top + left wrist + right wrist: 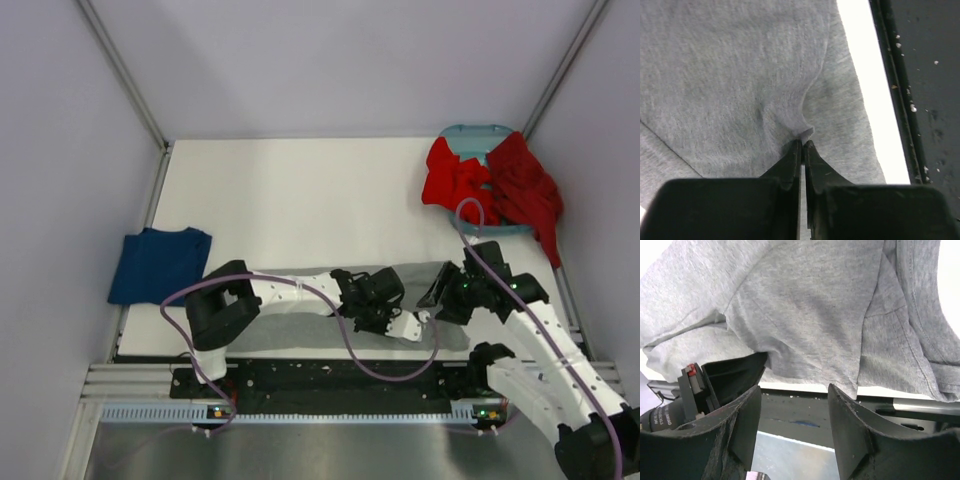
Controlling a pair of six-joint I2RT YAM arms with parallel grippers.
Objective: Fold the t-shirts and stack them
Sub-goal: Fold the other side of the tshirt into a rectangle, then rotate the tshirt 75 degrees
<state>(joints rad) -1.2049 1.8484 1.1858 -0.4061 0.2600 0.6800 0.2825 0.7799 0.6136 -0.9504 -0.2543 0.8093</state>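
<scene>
A heather grey t-shirt (pixel 290 332) lies spread along the near edge of the table. My left gripper (pixel 415 322) reaches right over it and is shut on a small pinch of grey cloth (pixel 803 142) that puckers up at the fingertips. Close by on the right, my right gripper (pixel 437 300) hangs open (pixel 795 390) above a loose edge of the grey t-shirt (pixel 805 305), with nothing between its fingers. A folded navy t-shirt (pixel 158 263) lies at the table's left edge. Red t-shirts (pixel 455 180) are heaped at the back right.
A teal basket (pixel 478 133) stands at the back right corner, with the red cloth draped over its rim and the table's right edge. The black rail (pixel 920 100) runs just past the table's near edge. A purple cable (pixel 345 345) loops over the grey shirt.
</scene>
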